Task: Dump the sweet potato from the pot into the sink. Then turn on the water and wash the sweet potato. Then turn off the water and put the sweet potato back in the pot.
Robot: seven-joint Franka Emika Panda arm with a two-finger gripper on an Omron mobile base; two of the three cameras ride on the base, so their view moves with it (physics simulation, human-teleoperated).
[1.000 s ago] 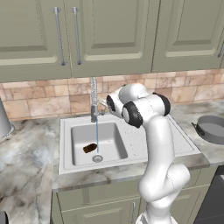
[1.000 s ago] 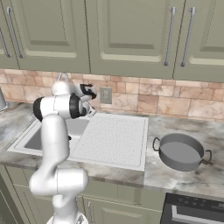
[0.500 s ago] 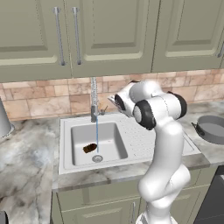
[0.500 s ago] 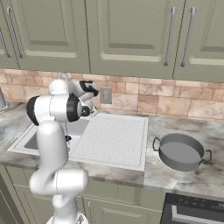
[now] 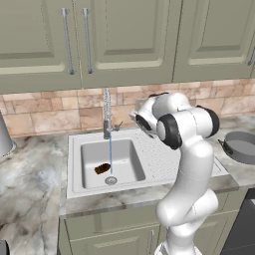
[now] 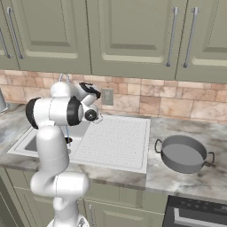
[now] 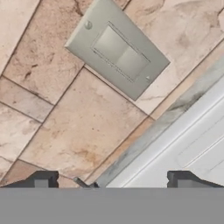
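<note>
The sweet potato [image 5: 102,169] lies on the floor of the sink [image 5: 74,149], just left of the drain. A thin blue stream of water [image 5: 110,154] falls from the chrome faucet [image 5: 106,112] and lands beside it. My gripper [image 5: 136,117] hangs to the right of the faucet's small side lever [image 5: 117,126], above the sink's back rim and apart from the lever. In the hand view its fingertips [image 7: 43,179] stand wide apart with nothing between them, so my gripper [image 7: 113,181] is open and faces the tiled wall. The pot [image 6: 184,153] sits empty on the counter to the right.
A dotted drainboard [image 6: 115,142] lies between the sink and the pot. A grey wall outlet plate [image 7: 117,49] is set in the tiles behind it. A pale grey cylinder [image 5: 4,137] stands at the far left. Cabinets hang overhead, and a stove edge [image 6: 197,213] shows at the lower right.
The hand has drawn back to the right, away from the faucet lever, and its jaws have spread wider. The water keeps running and the sweet potato has not moved.
</note>
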